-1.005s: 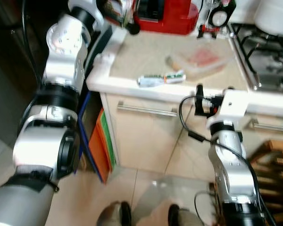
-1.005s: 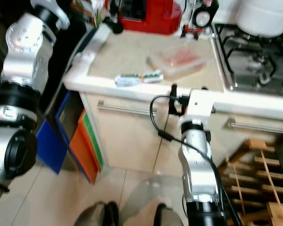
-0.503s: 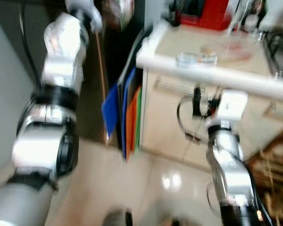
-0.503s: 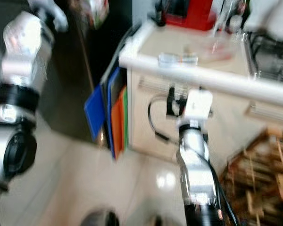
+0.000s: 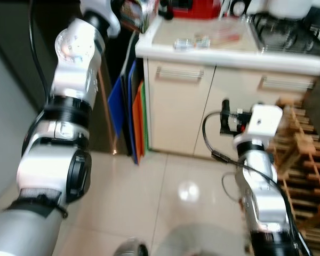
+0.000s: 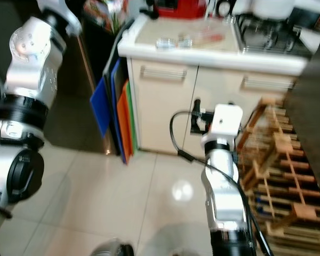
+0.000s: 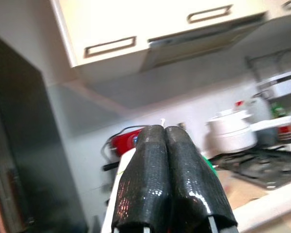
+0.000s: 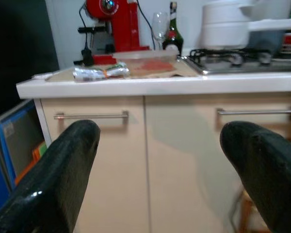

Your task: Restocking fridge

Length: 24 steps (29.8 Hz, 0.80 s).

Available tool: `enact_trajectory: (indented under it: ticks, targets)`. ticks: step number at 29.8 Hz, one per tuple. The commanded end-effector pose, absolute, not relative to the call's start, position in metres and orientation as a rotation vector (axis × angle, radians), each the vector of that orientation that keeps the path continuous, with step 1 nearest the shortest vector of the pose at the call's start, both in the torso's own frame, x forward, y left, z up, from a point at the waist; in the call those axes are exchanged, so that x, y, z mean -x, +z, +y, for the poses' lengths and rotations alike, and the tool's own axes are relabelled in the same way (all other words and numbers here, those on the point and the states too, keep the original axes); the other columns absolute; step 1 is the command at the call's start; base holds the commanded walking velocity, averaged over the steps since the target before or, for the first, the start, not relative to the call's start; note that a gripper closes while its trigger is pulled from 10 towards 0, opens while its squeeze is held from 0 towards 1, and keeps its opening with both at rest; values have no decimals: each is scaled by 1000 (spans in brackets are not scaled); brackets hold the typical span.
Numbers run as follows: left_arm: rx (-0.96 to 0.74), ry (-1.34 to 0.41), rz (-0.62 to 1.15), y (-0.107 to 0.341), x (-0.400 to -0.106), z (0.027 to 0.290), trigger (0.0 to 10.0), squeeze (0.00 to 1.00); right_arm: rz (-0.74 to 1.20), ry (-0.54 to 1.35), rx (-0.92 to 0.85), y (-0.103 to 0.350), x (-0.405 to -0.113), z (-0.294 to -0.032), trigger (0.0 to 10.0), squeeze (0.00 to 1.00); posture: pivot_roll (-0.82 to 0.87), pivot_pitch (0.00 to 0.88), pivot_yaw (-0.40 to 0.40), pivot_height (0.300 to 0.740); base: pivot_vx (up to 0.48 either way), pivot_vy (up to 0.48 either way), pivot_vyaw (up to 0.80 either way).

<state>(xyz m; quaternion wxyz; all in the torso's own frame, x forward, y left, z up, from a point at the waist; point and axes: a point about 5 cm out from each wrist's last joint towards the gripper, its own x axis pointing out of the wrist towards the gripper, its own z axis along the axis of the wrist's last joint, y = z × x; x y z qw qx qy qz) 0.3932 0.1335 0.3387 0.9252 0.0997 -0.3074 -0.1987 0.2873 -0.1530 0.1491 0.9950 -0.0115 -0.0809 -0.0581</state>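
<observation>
Blurring softens the wrapped packet (image 8: 98,72) on the counter (image 8: 150,85).

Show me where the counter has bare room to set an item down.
The countertop is bare along its front edge, between the wrapped packet and the stove. It is crowded toward the back: red coffee machine, clear tray, glass and bottle. The right tool faces the cabinet doors, open.
</observation>
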Motion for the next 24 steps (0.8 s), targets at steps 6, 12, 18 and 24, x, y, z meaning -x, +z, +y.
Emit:
enact_trajectory:
  ticks: [6, 12, 18, 24]
  targets:
    - [-136, -485, -581, 312, -384, 128, 10000, 0, -132, -112, 12, 142, -285, -153, 10000, 0, -167, 2, 43, 740, 0, 0, -673]
    - [-4, -518, -460, 264, -363, 125, 10000, 0, -135, -94, 48, 140, -284, -157, 10000, 0, -141, 11, 23, 740, 0, 0, -666]
    - [48, -547, -292, 200, -334, 118, 10000, 0, -121, -110, 71, 135, -282, -168, 10000, 0, -122, 7, 12, 740, 0, 0, -627]
    - [77, -461, -85, 133, -313, 126, 10000, 0, -109, -112, 69, 130, -283, -172, 10000, 0, -104, 0, -35, 740, 0, 0, -603]
